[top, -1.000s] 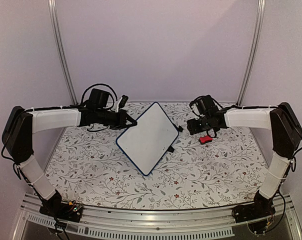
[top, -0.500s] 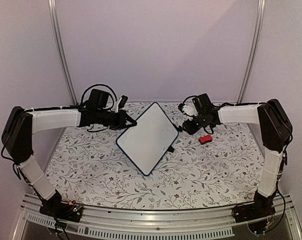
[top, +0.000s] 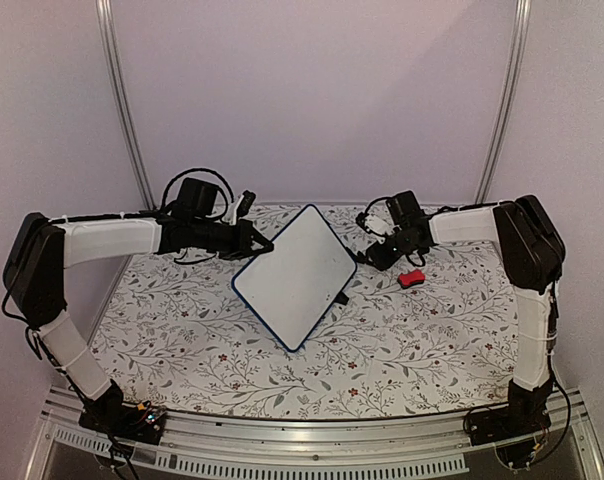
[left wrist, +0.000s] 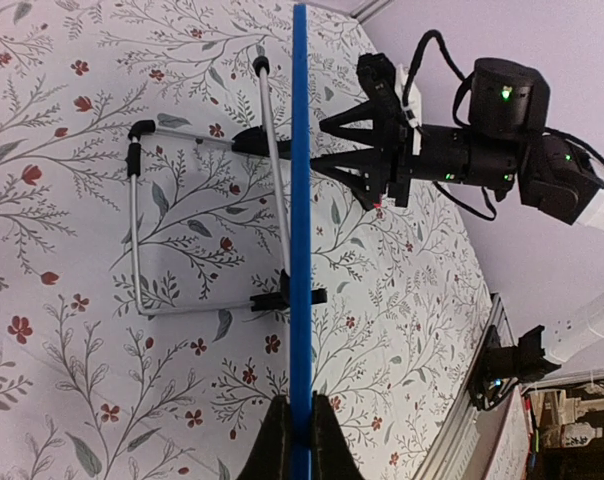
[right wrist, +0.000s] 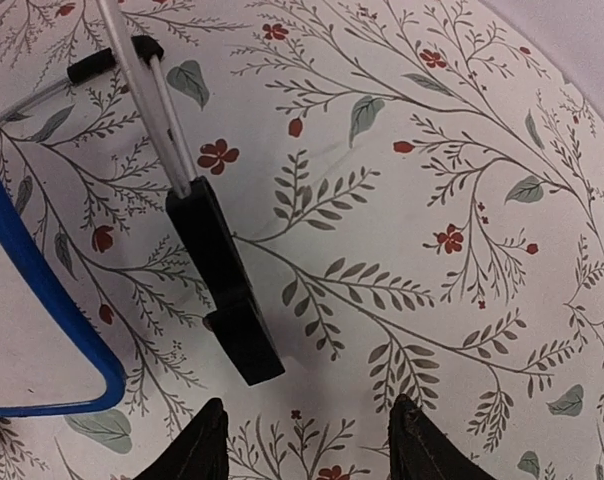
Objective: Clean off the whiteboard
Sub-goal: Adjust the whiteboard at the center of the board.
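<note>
A flower-patterned counter [top: 402, 340] carries everything; a small red eraser [top: 412, 279] lies on it towards the right, just beside the right arm's wrist. A wire stand [left wrist: 134, 240] juts from the back of the whiteboard [top: 294, 275], ending in a black foot [right wrist: 230, 310] at the right corner. The whiteboard sits mid-counter, turned corner-on like a diamond and tilted, its face blank white. The left end effector [left wrist: 299, 410] is pinching the blue frame [left wrist: 300, 200] at the board's upper left edge. The right end effector [right wrist: 307, 405] hangs near the board's right corner, close by the black foot; its fingers are spread, with only the counter showing between them.
</note>
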`<state>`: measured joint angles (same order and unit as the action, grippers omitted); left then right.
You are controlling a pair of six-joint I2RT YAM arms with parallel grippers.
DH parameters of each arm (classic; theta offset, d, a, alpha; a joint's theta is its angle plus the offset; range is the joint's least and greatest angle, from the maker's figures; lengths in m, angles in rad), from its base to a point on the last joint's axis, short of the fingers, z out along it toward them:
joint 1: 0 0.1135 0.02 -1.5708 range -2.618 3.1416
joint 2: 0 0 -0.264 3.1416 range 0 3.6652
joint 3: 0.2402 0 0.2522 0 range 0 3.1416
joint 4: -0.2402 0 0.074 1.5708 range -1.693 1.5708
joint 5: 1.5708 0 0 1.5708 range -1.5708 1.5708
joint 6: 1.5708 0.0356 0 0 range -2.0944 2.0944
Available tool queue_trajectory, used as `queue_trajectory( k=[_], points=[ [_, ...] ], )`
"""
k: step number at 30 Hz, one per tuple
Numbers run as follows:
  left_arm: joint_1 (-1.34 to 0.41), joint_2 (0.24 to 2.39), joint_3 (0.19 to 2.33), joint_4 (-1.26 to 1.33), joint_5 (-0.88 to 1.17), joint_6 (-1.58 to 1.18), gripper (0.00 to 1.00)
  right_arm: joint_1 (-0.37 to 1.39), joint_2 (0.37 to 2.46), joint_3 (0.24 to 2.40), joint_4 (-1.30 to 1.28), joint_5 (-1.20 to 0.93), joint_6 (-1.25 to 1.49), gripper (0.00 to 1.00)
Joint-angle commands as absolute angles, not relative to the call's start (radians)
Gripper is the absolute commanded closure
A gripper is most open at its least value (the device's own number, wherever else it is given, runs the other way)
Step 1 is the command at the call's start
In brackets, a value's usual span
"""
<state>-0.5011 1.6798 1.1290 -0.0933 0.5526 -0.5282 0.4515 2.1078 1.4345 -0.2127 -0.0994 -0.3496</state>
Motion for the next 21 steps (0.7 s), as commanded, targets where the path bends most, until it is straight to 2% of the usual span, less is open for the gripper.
queue_trajectory(
  k=[1,13,16,19,21],
  points=[
    [-0.491,1.656,1.124,-0.075,0.575,-0.533,1.0,0.456,2.142,1.457,-0.21,-0.179,-0.373,0.46],
    [-0.488,1.654,1.123,-0.073,0.578,-0.533,1.0,0.457,2.211,1.543,-0.22,-0.195,-0.366,0.48],
    [-0.485,1.651,1.123,-0.074,0.578,-0.534,1.0,0.46,2.231,1.555,-0.23,-0.209,-0.367,0.56],
    [-0.484,1.65,1.123,-0.074,0.579,-0.534,1.0,0.466,2.23,1.548,-0.232,-0.224,-0.361,0.75],
    [-0.482,1.649,1.123,-0.073,0.579,-0.535,1.0,0.469,2.22,1.529,-0.225,-0.243,-0.356,0.83]
  ],
)
